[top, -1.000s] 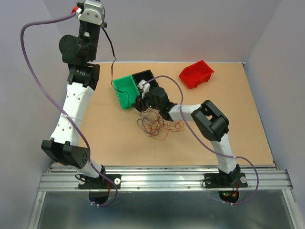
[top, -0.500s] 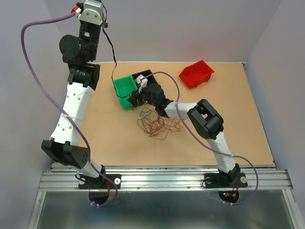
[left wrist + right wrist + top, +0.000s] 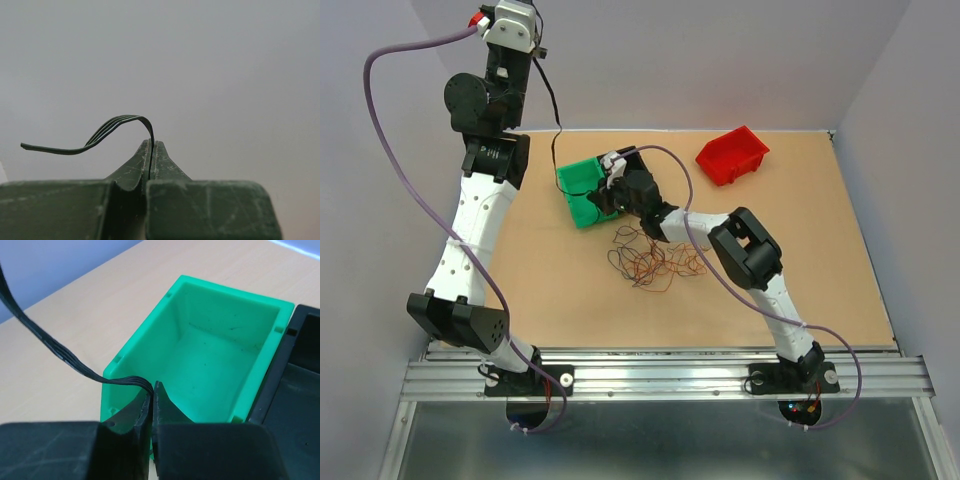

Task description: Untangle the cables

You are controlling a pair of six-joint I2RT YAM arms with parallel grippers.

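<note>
The left arm stands tall at the table's left side, upper links near vertical, wrist raised well above the surface against the grey back wall. Its left gripper [image 3: 151,146] is pinched closed, the scuffed dark-green fingertips pressed on one end of the black cable [image 3: 116,121]. The right arm stretches from its base forward and to the left, elbow bent over the table [image 3: 820,230], forearm low. The right gripper [image 3: 152,389] hangs over the right half of the green bin [image 3: 150,342], its black jaws closed tight on the same black cable.

This cable is flat, made of several thin glossy strands lying side by side. In the top view it hangs from the raised left gripper down to the green bin, its long axis running away from the camera and downward, gently bowed. A short free end curls out of the left fingertips and points left. In the right wrist view it leaves the jaws and climbs toward the upper left.

The tangle of cables [image 3: 655,262], thin looping wires in orange-brown, red and black, lies on the tan table just near the right forearm. The green bin is smooth moulded plastic, rectangular. A black bin [image 3: 300,370] touches its right side; a red bin [image 3: 732,155] sits well apart, to the right.
</note>
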